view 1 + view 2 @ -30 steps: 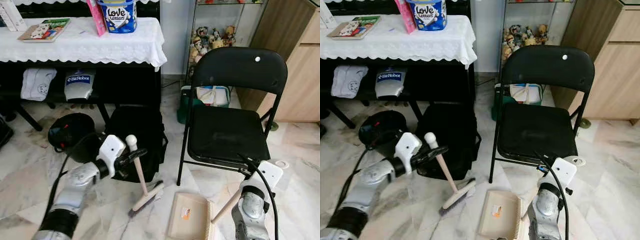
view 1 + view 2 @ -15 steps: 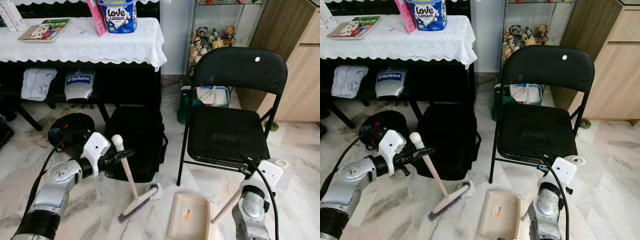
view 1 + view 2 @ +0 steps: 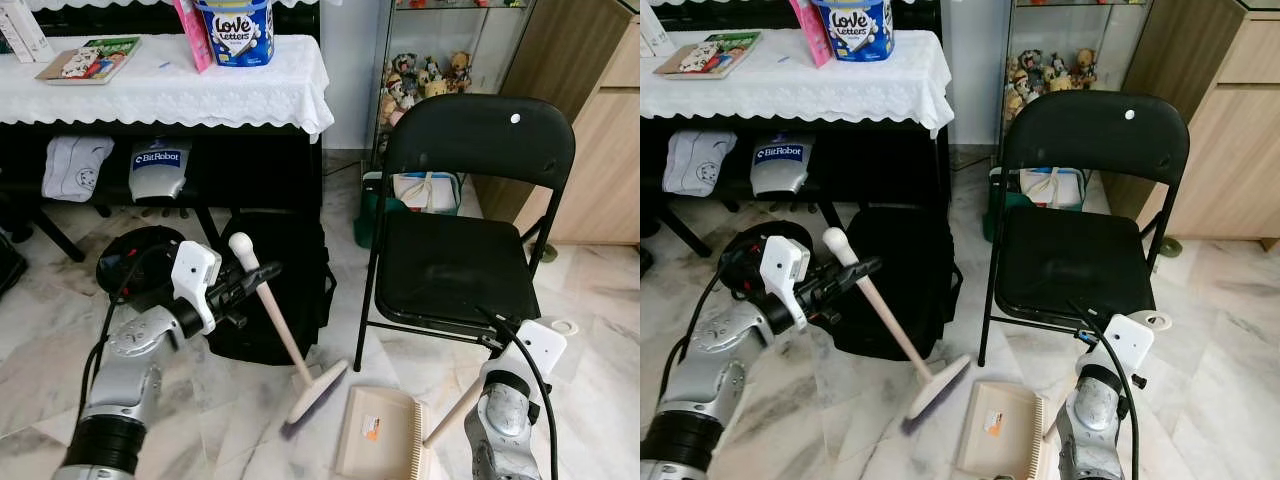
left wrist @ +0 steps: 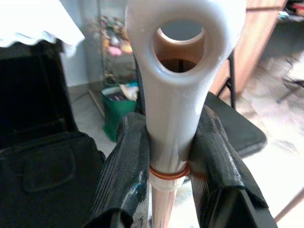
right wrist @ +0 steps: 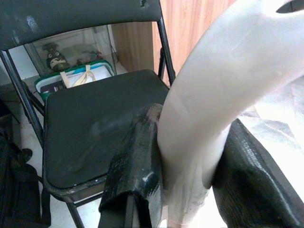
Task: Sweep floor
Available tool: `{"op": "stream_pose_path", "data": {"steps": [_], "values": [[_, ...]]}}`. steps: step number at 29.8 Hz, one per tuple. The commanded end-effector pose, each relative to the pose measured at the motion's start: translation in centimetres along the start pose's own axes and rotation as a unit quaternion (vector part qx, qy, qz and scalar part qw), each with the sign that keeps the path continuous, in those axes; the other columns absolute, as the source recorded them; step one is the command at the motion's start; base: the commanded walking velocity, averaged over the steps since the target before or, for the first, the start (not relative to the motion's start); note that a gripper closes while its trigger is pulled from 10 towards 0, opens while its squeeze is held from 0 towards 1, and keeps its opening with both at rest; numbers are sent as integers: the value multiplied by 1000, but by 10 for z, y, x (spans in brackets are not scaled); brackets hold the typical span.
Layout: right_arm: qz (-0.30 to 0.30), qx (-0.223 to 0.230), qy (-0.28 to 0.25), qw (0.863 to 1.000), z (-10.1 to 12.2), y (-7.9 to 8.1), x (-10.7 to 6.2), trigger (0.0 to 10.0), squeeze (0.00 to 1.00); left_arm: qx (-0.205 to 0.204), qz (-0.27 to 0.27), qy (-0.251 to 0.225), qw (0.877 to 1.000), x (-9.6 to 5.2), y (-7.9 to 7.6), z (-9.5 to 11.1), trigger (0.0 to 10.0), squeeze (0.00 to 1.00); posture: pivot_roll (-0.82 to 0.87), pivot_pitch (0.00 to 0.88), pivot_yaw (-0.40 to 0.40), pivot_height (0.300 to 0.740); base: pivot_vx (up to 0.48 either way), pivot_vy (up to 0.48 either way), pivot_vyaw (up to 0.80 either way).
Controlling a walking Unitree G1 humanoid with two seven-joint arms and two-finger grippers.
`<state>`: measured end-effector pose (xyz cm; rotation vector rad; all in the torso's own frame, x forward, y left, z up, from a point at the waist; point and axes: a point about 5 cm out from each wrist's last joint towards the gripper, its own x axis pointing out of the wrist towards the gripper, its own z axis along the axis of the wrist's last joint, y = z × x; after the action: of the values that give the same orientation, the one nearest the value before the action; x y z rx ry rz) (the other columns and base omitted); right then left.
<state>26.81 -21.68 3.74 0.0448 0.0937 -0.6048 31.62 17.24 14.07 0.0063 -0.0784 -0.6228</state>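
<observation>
Right gripper: nearest the camera, low on the robot's right; its black fingers are closed around the pale handle of the dustpan.
Dustpan: beige, flat on the marble floor in front of the chair, handle angled up to the right gripper.
Brush: head slightly off the floor just left of the dustpan, not touching it; wooden handle slants up and to the left.
Left gripper: fingers clamp the brush handle just below its white looped tip.
Bag: black, on the floor behind the brush.
Chair: black folding chair, right of the bag.
Table: farthest, white lace cloth.
</observation>
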Motion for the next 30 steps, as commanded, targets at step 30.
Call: {"op": "stream_pose_path", "data": {"steps": [30], "values": [[-4,11,7,1000,-3,2,-4,10000,0,57,138,-24,989,26,-5,-24,10000,0,-32,132,64,740,0,0,0]]}}
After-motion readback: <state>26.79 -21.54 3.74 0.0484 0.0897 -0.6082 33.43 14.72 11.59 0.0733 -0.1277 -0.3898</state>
